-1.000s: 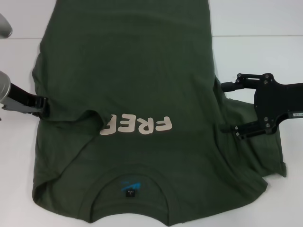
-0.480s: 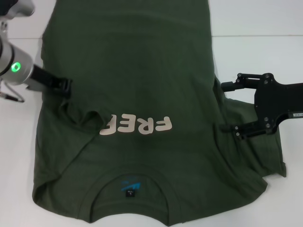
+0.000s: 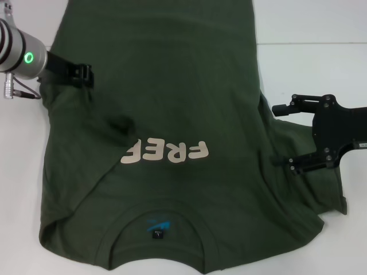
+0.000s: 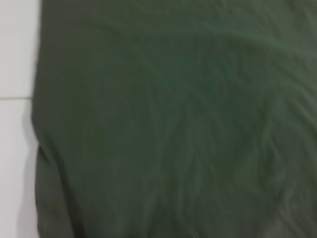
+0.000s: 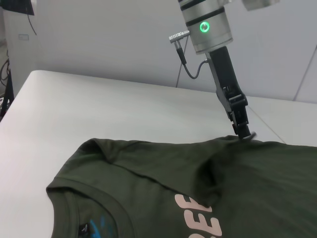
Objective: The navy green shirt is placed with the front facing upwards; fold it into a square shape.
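Observation:
The navy green shirt (image 3: pixel 172 86) lies front up on the white table, collar and blue neck label (image 3: pixel 157 226) nearest me. Its left sleeve is turned in over the chest and hides the end of the pale lettering (image 3: pixel 166 152). My left gripper (image 3: pixel 86 75) is low over the shirt's left side and starting to open on a pinch of cloth, with a wrinkle running from it to the bunched sleeve (image 3: pixel 120 125). The right wrist view shows that gripper (image 5: pixel 242 130) touching the cloth ridge. My right gripper (image 3: pixel 282 136) stands open over the shirt's right sleeve (image 3: pixel 321 192).
The white table (image 3: pixel 321 63) shows bare to the right of the shirt and at the far left (image 3: pixel 17 172). A grey wall (image 5: pixel 99 34) rises behind the table's far edge.
My left gripper has moved away from me and inward along the shirt's left side, dragging the folded sleeve's bunch with it. The right gripper has shifted slightly right and toward me.

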{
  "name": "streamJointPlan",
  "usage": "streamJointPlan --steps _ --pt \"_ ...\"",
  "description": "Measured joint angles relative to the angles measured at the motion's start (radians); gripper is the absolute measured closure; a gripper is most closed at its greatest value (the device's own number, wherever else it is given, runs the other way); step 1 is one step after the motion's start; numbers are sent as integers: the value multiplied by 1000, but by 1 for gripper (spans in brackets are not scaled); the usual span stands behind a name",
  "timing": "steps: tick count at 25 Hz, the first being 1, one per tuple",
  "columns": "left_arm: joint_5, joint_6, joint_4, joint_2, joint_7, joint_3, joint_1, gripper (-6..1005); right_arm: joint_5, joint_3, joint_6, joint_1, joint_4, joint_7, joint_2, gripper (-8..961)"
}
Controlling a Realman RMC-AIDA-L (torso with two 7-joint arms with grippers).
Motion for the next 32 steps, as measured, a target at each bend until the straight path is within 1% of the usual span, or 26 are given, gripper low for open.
streamJointPlan --steps 3,7,11,13,16,18,19,20,21,22,23,24,25,26,27,28,30,32 --pt "-16 -31 -13 -7 6 -25 2 761 0 2 0 -5 0 -2 -2 8" --pt "-32 -52 -45 -10 14 -22 -6 685 2 2 0 -7 1 -2 -3 8" --pt "-37 -49 -27 -14 39 -23 0 609 4 4 -5 -7 -3 2 -4 9" --pt "-62 -36 6 -20 73 -32 25 511 5 9 -6 -9 -5 9 -4 9" --pt "-219 1 104 -35 205 -57 116 364 5 29 -6 -12 -7 29 -5 10" --pt "-406 36 159 -44 357 -76 207 297 6 47 -7 -17 -12 48 -7 10" --pt "-406 36 159 -44 357 -76 207 263 6 56 -8 -21 -18 61 -6 10" --pt "-563 81 168 -41 496 -89 280 230 6 64 -9 -25 -27 76 -5 10" --pt "-563 81 168 -41 496 -89 280 196 6 77 -14 -33 -51 113 -1 11" --pt "-682 134 150 -33 613 -100 329 163 6 77 -14 -33 -51 113 -1 11" --pt "-763 187 115 -25 714 -120 367 145 6 81 -19 -38 -66 138 2 11" --pt "-831 249 73 -22 829 -151 395 127 6 82 -27 -43 -78 166 4 11" --pt "-849 269 55 -22 869 -170 405 110 8 83 -33 -48 -90 197 5 11" --pt "-896 334 12 -25 979 -217 431 92 8 83 -38 -51 -100 226 5 12" --pt "-921 386 -16 -26 1055 -249 447 74 9 83 -41 -55 -111 264 5 12" --pt "-930 410 -30 -26 1086 -267 456 76 10 83 -43 -59 -122 302 5 12" --pt "-937 498 -77 -23 1209 -326 484 79 10 83 -43 -66 -142 370 5 12" --pt "-926 535 -97 -20 1272 -345 499 82 10 83 -43 -72 -177 448 5 13"
